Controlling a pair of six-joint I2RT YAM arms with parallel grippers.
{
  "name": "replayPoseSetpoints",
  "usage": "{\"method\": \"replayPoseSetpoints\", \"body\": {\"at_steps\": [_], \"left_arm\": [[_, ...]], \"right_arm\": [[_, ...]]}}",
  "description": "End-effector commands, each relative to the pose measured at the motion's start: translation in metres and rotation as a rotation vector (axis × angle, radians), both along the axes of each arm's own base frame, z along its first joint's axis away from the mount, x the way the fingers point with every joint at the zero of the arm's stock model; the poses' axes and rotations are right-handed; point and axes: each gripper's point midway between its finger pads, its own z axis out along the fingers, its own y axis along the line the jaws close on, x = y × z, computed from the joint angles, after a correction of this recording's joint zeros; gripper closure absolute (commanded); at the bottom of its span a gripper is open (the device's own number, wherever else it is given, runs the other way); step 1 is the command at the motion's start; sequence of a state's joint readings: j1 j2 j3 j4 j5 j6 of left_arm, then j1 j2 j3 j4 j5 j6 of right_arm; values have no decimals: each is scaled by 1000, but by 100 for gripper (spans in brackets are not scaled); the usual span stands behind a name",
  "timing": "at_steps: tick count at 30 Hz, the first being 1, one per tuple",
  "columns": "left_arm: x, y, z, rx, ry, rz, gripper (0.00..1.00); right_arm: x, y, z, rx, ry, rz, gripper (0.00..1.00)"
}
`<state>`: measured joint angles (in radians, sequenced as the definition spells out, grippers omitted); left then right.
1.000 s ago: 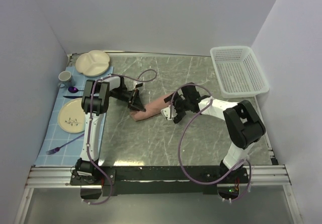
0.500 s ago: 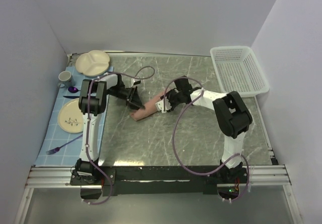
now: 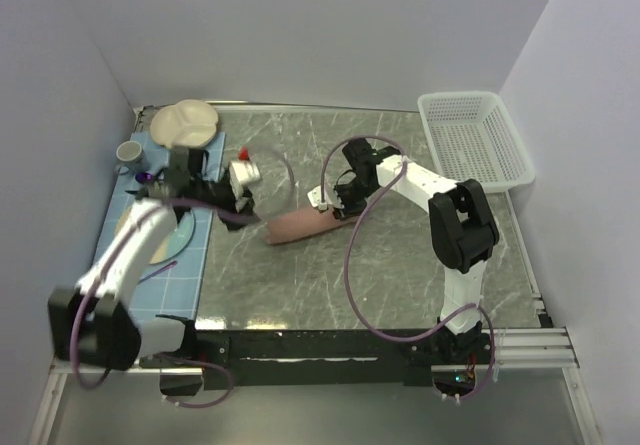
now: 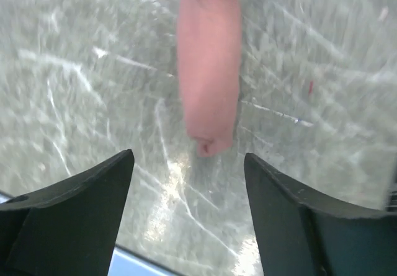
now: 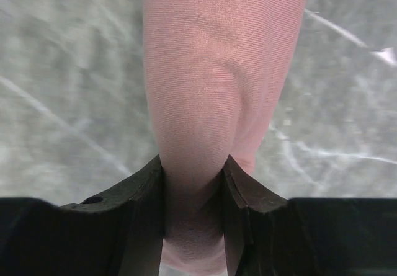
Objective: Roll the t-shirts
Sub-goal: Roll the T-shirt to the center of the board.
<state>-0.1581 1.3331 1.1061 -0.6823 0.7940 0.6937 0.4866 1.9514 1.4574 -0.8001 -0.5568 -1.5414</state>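
A dusty-pink t-shirt (image 3: 298, 226) is seen rolled up into a long, tight roll. It is laid on the grey stone-look table (image 3: 400, 275), near the middle. It is tilted, so its right end is farther back than its left end.

The right end of the roll is squeezed between the two black fingers (image 5: 139, 208) of the right gripper (image 3: 335, 203). In the right wrist view the cloth is dented where the fingers press on it, so the roll is held tight.

The left gripper (image 3: 243, 174) is found to the left of the roll and a bit behind it. The roll is not touched by it. Its arm is blurred in the top view. In the left wrist view its two fingers (image 4: 87, 201) are spread wide apart, and nothing is held between them. The curled left end of the roll is seen just ahead of them.

A white basket (image 3: 472, 96) with holes is set at the back right of the table. A blue mat (image 3: 190, 275) is laid along the left edge. A cream divided plate (image 3: 160, 125) and a small cup (image 3: 129, 153) are placed at its far end.
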Motion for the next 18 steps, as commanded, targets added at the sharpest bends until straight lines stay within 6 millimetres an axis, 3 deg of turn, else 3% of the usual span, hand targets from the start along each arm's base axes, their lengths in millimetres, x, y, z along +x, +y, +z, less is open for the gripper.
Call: {"method": "replayPoseSetpoints", "body": {"at_steps": [1, 2, 8, 13, 18], "left_arm": [[19, -1, -33, 196, -387, -16, 20], [9, -15, -36, 197, -396, -71, 21], [-2, -49, -56, 239, -527, -131, 22], [4, -58, -73, 294, -655, -166, 22], [16, -69, -91, 323, -639, -217, 23]], "right_arm": [[-30, -4, 10, -10, 182, -94, 61], [-30, -3, 10, -4, 184, -99, 61], [-21, -2, 9, -7, 215, -129, 61], [-24, -5, 11, -30, 315, -126, 62], [-35, -12, 4, -67, 406, -123, 62]]}}
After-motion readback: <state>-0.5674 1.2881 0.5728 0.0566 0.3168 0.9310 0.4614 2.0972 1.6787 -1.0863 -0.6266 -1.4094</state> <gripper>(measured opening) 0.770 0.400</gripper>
